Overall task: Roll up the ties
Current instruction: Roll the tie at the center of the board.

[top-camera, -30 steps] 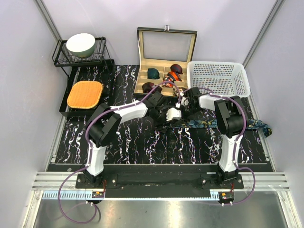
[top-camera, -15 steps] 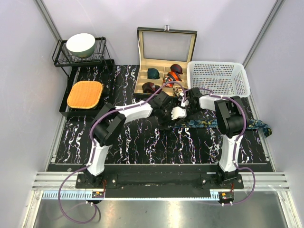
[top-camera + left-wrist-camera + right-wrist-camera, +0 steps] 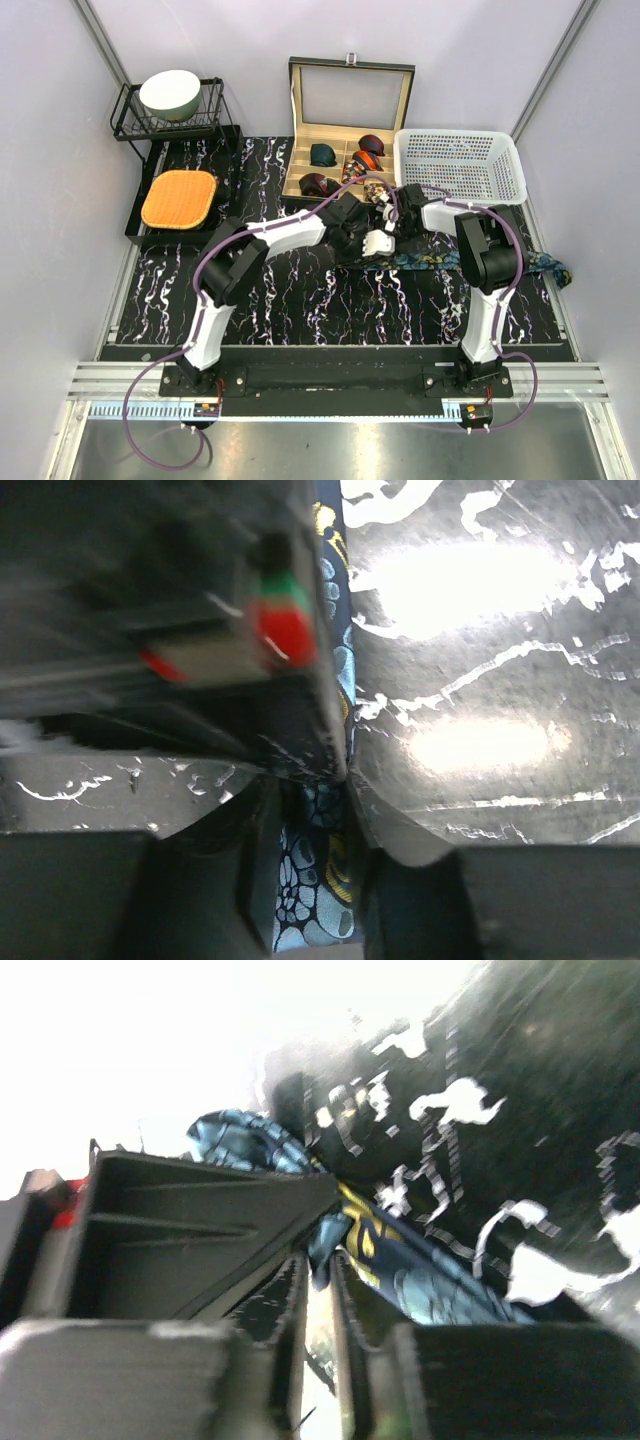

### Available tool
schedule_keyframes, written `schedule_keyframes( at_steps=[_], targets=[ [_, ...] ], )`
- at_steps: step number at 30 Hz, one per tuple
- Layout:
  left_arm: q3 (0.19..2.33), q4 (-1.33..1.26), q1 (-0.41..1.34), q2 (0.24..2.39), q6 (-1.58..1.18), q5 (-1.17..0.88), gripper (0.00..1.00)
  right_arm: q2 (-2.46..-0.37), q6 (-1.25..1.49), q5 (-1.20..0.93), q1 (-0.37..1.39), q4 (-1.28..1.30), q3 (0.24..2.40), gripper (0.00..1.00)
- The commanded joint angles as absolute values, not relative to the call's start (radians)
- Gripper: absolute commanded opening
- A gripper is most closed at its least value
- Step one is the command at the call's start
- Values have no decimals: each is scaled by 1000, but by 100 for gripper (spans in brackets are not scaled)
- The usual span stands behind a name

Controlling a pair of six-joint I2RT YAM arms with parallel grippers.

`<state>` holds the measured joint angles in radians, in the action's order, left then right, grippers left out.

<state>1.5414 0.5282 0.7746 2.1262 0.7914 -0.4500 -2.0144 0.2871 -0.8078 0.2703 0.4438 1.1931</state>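
A dark navy tie (image 3: 440, 262) with a teal-and-gold pattern lies as a long strip on the black marbled table, running right from the two grippers. My left gripper (image 3: 376, 243) is at its left end. In the left wrist view the left gripper (image 3: 345, 775) is shut on the tie (image 3: 315, 880), and the fabric fills the gap between the fingers. My right gripper (image 3: 390, 217) is just behind it. In the right wrist view the right gripper (image 3: 320, 1250) shows only a thin slit, with a fold of the tie (image 3: 430, 1280) pinched at its tips.
An open wooden box (image 3: 297, 150) stands behind the grippers. It holds coiled ties: green (image 3: 322, 155), maroon (image 3: 312, 183) and red-orange (image 3: 368, 152). A white basket (image 3: 460, 165) stands at the back right. A wire rack with a bowl (image 3: 170, 95) and an orange mat (image 3: 178, 197) are at the left.
My left arm has reached further right, up against the right gripper, and its jaws have closed on the tie's end. The right gripper has hardly moved.
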Motion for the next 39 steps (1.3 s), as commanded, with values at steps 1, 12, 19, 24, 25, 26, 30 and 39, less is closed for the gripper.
schedule_keyframes(
  at_steps=[1,12,19,24,25,26,30,39],
  targets=[
    [1436,626,772,2091,885,-471,27,-1913,275,-854,262,506,1242,24],
    [1431,615,767,2088,845,-465,23,-1954,281,-887,271,519,1240,28],
    [1425,609,765,2088,825,-471,23,-1965,299,-870,278,460,1189,36],
    [1431,609,762,2091,815,-476,23,-1967,331,-890,287,364,1140,29],
    [1430,611,761,2089,812,-476,23,-1968,333,-890,285,353,1131,29],
    [1430,609,761,2089,810,-479,23,-1971,340,-890,287,339,1117,30],
    [1427,607,761,2089,799,-483,23,-1999,350,-902,287,301,1124,31],
    [1422,607,761,2086,792,-480,23,-2011,371,-950,305,273,1134,27]
  ],
)
